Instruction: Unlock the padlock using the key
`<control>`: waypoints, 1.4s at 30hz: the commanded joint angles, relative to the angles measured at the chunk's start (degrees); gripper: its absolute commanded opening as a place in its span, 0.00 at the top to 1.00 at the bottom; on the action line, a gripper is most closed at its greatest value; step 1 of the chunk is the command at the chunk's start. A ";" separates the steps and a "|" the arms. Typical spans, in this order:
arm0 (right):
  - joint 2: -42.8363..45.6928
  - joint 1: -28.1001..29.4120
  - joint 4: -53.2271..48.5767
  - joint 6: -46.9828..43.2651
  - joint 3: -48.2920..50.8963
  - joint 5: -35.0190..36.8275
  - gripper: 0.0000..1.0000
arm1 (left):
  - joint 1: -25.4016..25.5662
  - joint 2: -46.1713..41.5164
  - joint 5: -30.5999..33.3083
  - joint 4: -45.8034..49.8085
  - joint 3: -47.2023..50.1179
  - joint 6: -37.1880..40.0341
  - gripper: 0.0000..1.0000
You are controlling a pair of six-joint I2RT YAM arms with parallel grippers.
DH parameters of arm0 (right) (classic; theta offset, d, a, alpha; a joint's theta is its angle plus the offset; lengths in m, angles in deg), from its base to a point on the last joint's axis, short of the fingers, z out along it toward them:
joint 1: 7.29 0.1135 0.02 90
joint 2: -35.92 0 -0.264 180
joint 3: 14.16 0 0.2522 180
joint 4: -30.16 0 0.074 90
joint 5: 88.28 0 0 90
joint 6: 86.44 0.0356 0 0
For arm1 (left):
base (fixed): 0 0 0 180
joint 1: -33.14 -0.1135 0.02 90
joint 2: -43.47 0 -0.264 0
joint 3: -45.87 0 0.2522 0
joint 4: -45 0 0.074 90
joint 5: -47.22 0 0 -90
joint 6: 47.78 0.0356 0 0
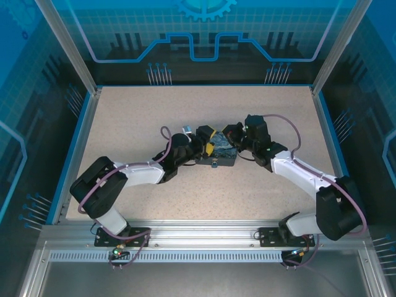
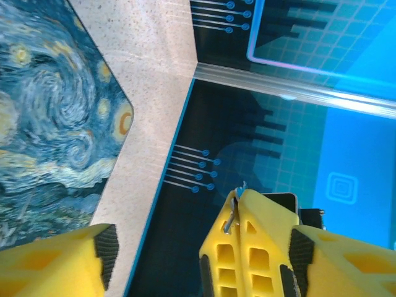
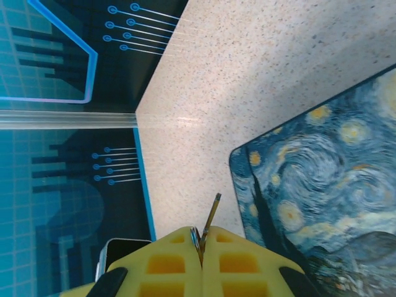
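The padlocked box, a dark block with a blue-and-yellow night-sky top, lies flat mid-table. My left gripper (image 1: 195, 146) is at its left end. In the left wrist view its yellow fingers (image 2: 59, 260) stand wide apart, open, with the box (image 2: 49, 124) at the upper left. My right gripper (image 1: 232, 137) is at the box's right end and is shut on the key (image 3: 209, 216). The slim shaft pokes out of the pinched tips just off the box's (image 3: 322, 185) corner, apart from it. The right gripper's closed fingertips (image 2: 253, 235) and the key (image 2: 231, 215) appear between my left fingers.
The speckled beige table (image 1: 142, 111) has a blue rim (image 1: 79, 130) and dark blue printed enclosure walls (image 1: 204, 43) on three sides. Aluminium posts (image 1: 68, 43) stand at the back corners. Both arms (image 1: 124, 179) reach in from the near rail.
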 commanded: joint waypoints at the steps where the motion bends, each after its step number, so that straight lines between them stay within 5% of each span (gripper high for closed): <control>1: -1.23 1.00 1.92 2.59 -1.36 0.30 1.00 | 0.57 1.24 1.95 -4.77 -1.49 -0.58 0.33; 9: -1.40 1.17 3.61 3.57 -0.64 -1.00 1.00 | 0.56 2.73 2.65 -6.44 -2.69 -0.58 0.50; 33: -2.12 1.19 5.44 4.82 1.74 -2.07 1.00 | 0.90 5.39 2.75 -9.04 -4.61 -0.81 0.80; 42: -2.02 1.09 6.27 5.31 2.55 -2.34 1.00 | 0.90 6.05 2.62 -9.69 -4.78 -0.84 1.00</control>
